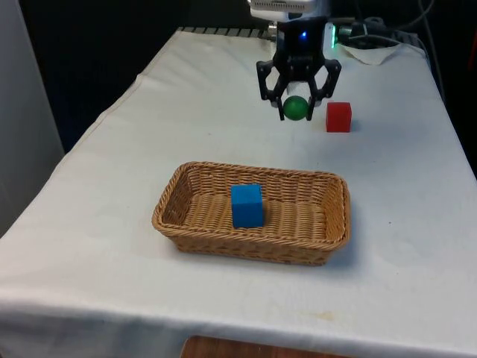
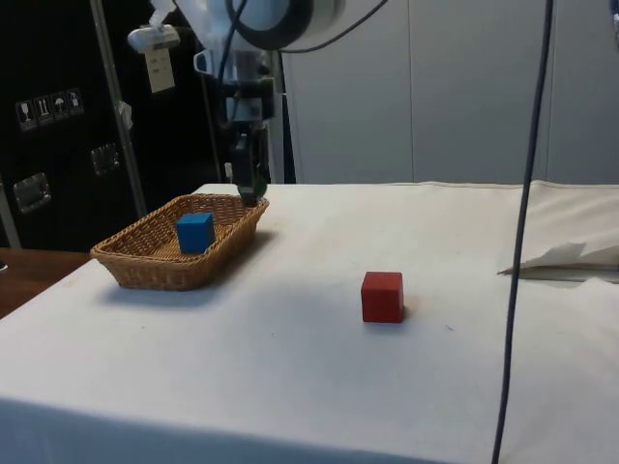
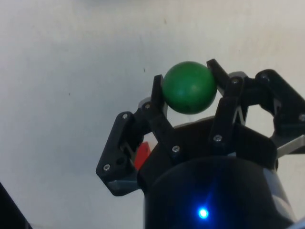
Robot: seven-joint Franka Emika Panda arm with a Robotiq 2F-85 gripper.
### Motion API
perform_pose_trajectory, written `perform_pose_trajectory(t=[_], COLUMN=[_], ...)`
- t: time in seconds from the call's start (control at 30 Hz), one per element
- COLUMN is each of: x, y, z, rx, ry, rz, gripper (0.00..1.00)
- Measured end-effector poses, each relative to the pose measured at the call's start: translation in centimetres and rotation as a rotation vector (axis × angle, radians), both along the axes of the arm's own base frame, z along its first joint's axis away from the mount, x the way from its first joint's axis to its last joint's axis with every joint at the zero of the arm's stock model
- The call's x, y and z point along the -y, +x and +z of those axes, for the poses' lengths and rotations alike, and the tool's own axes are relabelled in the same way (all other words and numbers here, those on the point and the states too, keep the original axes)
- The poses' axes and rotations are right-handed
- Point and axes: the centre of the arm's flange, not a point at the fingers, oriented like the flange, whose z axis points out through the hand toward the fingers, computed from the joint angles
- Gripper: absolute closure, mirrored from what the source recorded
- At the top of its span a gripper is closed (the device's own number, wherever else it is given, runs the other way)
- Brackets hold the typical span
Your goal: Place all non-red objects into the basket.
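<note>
My gripper (image 1: pixel 296 108) is shut on a green ball (image 1: pixel 296 108) and holds it in the air above the cloth, beyond the far side of the wicker basket (image 1: pixel 194 173). In the wrist view the green ball (image 3: pixel 188 87) sits pinched between the two black fingertips of my gripper (image 3: pixel 188 87). A blue cube (image 1: pixel 247 205) rests inside the basket, left of its middle in the front view. The red cube (image 1: pixel 338 117) stands on the cloth just to the front view's right of the gripper. From the side, my gripper (image 2: pixel 250 193) hangs near the far rim of the basket (image 2: pixel 145 275), and the red cube (image 2: pixel 382 296) stands apart.
Crumpled white paper and cables (image 1: pixel 373 46) lie at the table's far end, on the front view's right. A black cable (image 2: pixel 522 222) hangs down in the side view. The cloth's edges fall away on both sides of the table.
</note>
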Motion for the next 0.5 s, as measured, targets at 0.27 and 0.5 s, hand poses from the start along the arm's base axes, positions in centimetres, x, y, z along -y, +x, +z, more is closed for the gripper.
perform_pose_trajectory(t=[0.27, 0.5], x=[-0.2, -0.6], y=[2.7, 4.7], z=[0.0, 0.0], rx=[0.003, 0.007], ry=[-0.013, -0.025], rz=[0.000, 0.005], gripper=[1.00, 1.00])
